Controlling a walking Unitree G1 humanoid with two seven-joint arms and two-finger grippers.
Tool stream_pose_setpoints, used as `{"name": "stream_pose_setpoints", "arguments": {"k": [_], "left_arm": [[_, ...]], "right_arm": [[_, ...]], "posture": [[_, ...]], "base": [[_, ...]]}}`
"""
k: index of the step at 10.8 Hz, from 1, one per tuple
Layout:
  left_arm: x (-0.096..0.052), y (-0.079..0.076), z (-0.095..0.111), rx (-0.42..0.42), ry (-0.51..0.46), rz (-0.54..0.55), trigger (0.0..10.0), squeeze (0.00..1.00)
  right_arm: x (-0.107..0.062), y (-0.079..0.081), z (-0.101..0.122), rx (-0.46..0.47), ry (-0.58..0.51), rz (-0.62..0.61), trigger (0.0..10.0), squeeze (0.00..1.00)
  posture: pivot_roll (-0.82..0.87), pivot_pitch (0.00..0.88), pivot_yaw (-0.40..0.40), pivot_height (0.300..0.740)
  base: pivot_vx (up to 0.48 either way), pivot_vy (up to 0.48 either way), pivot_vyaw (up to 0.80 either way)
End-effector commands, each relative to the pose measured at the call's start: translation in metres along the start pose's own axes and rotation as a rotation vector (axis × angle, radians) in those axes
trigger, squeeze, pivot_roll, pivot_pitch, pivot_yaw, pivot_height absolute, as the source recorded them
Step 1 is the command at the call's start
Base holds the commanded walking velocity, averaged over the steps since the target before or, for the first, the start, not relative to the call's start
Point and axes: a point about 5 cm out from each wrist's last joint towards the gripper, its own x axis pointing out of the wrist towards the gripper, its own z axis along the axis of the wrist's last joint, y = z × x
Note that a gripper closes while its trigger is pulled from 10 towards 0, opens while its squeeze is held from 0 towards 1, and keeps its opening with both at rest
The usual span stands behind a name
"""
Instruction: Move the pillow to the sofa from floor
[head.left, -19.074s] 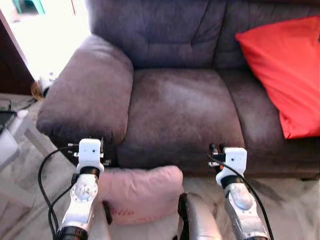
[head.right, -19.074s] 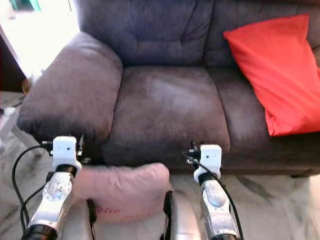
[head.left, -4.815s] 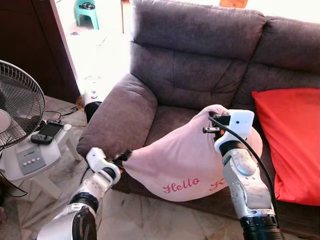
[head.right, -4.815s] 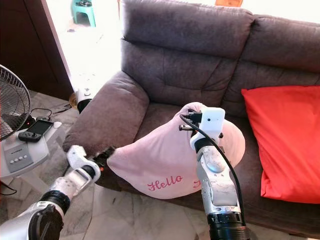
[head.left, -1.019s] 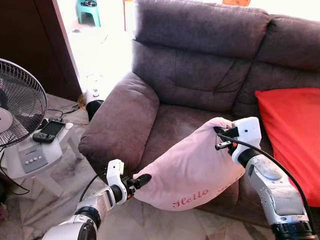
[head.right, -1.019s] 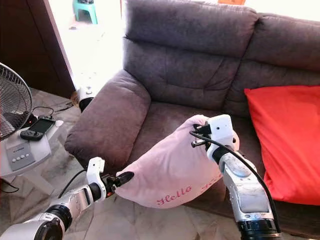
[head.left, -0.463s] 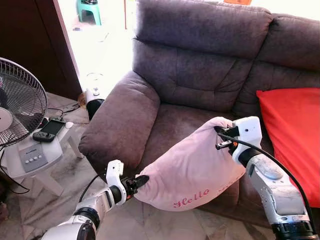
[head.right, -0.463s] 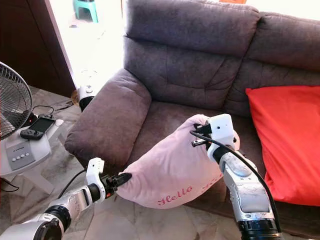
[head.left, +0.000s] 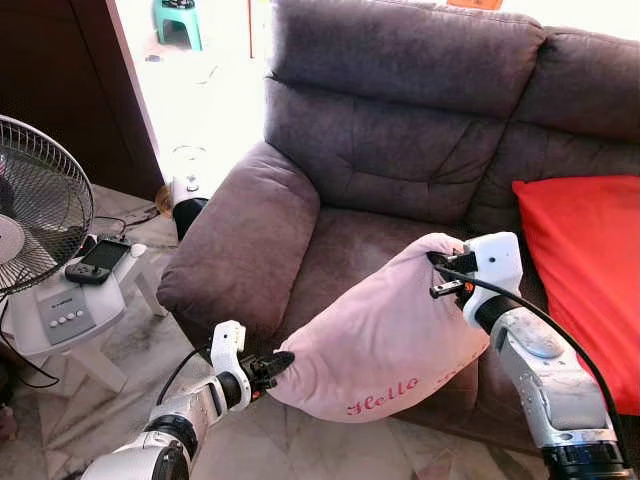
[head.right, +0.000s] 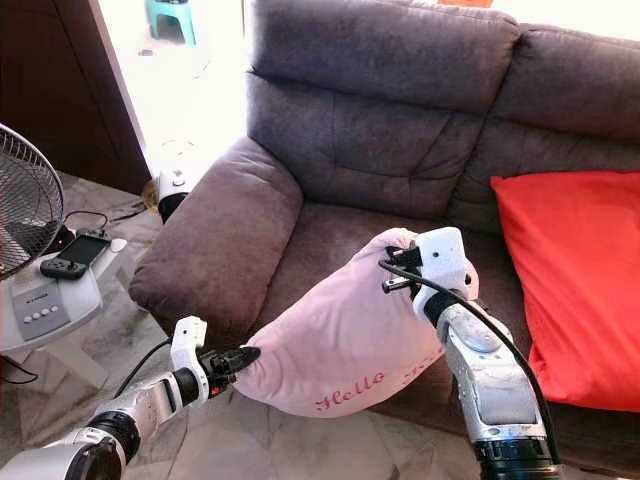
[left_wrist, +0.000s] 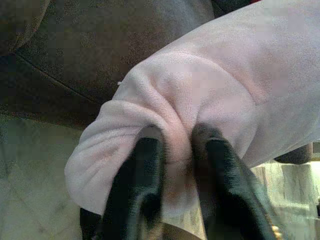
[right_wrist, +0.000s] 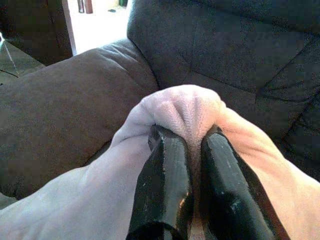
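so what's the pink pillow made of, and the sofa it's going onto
The pink pillow looks like soft matte fleece or plush: it bunches into thick folds where the left gripper and right gripper pinch it. The sofa looks like grey-brown microsuede or velvety fabric, with lighter brushed patches on the seat; leather seems unlikely.

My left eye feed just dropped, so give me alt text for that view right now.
Both grippers hold the pink pillow in front of the grey sofa: left gripper pinches its lower corner, right gripper its top. A red cushion lies on the sofa's right; a fan stands at left.
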Motion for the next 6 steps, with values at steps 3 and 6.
{"name": "stream_pose_setpoints", "arguments": {"k": [3,6], "left_arm": [[-0.003,0.003,-0.005,0.015,-0.025,0.021,0.0,0.00],[-0.005,0.011,0.013,0.190,-0.136,0.225,8.0,0.00]], "right_arm": [[0.002,-0.001,0.015,-0.003,-0.073,-0.008,10.0,0.00],[0.006,0.006,0.013,0.009,-0.083,-0.021,10.0,0.00]], "posture": [[-0.07,0.021,-0.082,0.740],[-0.05,0.009,-0.066,0.740]], "base": [[0.000,0.000,0.00],[0.000,0.000,0.00]]}}
